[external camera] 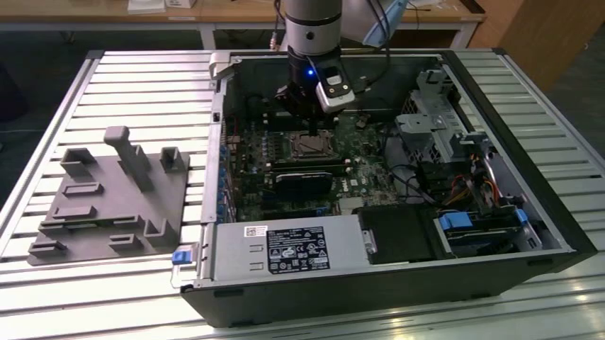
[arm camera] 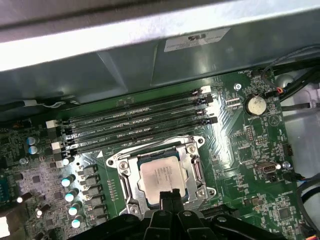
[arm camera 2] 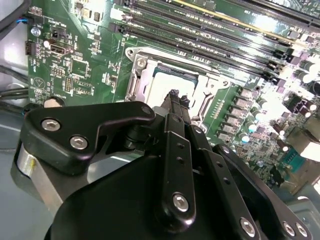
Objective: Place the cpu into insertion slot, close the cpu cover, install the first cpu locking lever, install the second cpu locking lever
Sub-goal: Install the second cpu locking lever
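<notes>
Closed hand [arm camera: 171, 197] just over grey cpu [arm camera: 162, 176] w/ cpu cover [arm camera: 196, 170] down

The scene is lit from above. In the exterior view, strong glare is thrown off the slatted table [external camera: 529, 304], while the open computer case [external camera: 378, 177] interior is left dim. In the first wrist view, a washed-out bright band is seen on the case wall [arm camera: 125, 35]. In the second wrist view, highlights are blown out on the circuit board [arm camera 2: 295, 65].
</notes>
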Controlling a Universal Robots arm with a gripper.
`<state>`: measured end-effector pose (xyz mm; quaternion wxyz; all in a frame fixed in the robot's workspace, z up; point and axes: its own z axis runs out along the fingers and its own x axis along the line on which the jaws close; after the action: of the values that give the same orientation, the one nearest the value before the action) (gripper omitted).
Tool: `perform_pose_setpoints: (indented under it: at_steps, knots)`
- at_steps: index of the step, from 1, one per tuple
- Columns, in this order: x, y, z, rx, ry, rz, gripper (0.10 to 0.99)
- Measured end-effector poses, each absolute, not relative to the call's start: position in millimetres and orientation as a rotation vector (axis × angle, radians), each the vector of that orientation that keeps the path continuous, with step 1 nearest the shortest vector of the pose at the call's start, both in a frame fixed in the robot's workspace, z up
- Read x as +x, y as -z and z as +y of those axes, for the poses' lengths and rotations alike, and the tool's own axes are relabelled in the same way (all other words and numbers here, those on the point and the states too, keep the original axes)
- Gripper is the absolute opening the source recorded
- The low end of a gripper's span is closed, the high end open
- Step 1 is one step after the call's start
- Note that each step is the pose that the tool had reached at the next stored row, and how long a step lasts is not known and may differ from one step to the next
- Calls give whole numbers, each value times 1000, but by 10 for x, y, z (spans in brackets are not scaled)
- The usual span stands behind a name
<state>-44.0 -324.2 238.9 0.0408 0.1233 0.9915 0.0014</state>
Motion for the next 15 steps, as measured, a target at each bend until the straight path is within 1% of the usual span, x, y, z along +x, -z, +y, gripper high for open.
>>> perform_pose_setpoints:
  at_steps: [9,15]
  knots:
    - [-440,-2439,-3247,377,-4,3037,106]
    - [-440,-2438,-3327,378,-4,3037,106]
